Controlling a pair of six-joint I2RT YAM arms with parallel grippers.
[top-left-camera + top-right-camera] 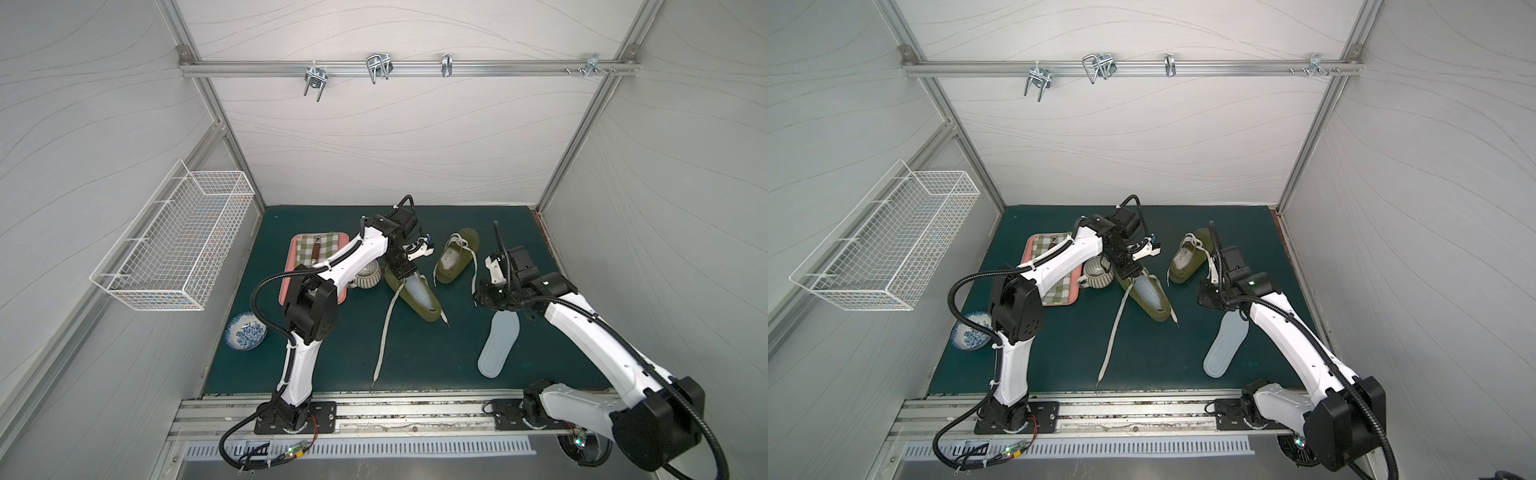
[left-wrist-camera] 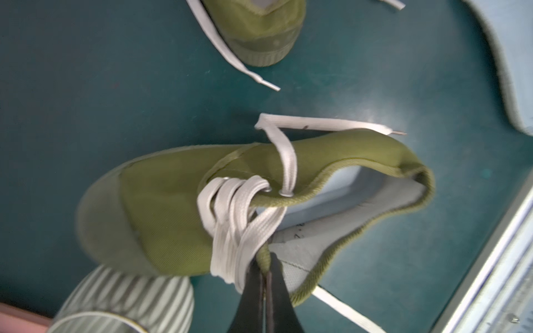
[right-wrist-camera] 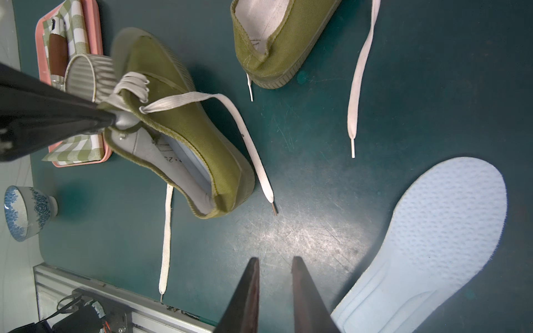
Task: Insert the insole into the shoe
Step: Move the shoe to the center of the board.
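— Olive canvas is caught in the left claw (image 2: 265,261), which is pressed together on what looks like the tongue of the shoe (image 3: 184,121). One insole (image 1: 417,291) already lies inside.

— Seated flat?

— The heel end looks down. The toe end is hidden, so it may be buckled there.

— And the right claw (image 3: 275,259)?

— Slightly spread and holding nothing, above bare surface (image 3: 302,230), just beside the loose insole (image 3: 432,230). That one lies flat near the right arm.

— What worries you?

— It is thin and flat, so the fingers could skid over it instead of getting under an edge. The far shoe (image 1: 455,257) has laces (image 1: 457,241) bunched over its mouth, and they could snag the front edge. The held shoe's toe touches the cup (image 1: 1098,272), so a shove might tip it.

— What's in the containers?

— I can make out nothing in the cup. The tray (image 3: 97,26) holds a checked cloth (image 3: 75,147) with a brown-handled tool (image 3: 57,52) on it. The bowl (image 3: 26,213) and the wall basket (image 1: 166,249) look empty.
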